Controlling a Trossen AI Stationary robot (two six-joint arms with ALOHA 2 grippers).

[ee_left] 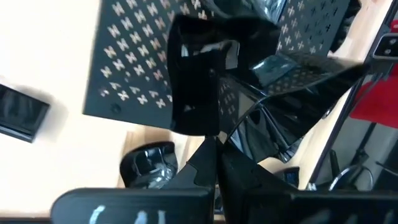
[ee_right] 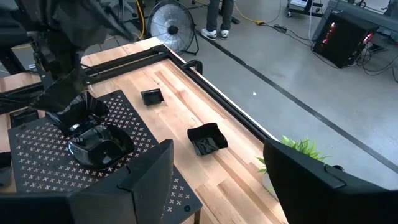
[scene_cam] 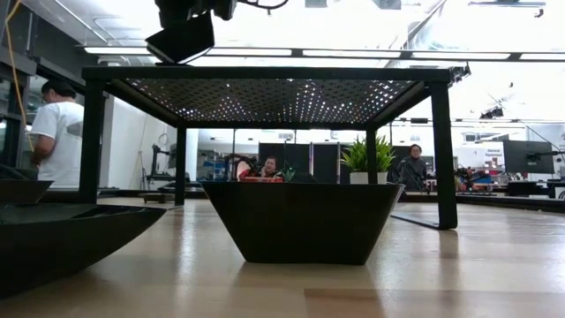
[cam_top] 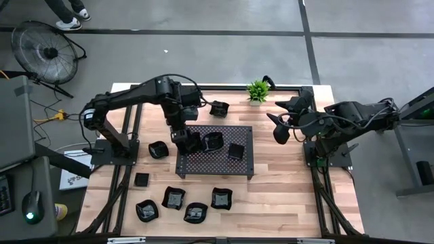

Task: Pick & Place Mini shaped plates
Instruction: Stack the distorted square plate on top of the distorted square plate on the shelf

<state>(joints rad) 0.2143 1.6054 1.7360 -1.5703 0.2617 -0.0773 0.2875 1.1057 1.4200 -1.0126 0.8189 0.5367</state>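
ten mini shaped plates (cam_top: 173,198) show from above, glossy black with square, wavy or pinched rims: three on the perforated tray (cam_top: 245,167), four in a near cluster on the table (cam_top: 285,196), two at the left and one at the far edge beside the small green plant (cam_top: 258,90). the left claw (cam_top: 184,141) is closed on a wavy plate (ee_left: 292,93) over the tray's left end, touching a round dish (ee_right: 99,146). the right claw (cam_top: 277,125) hangs spread wide and empty over bare wood right of the tray.
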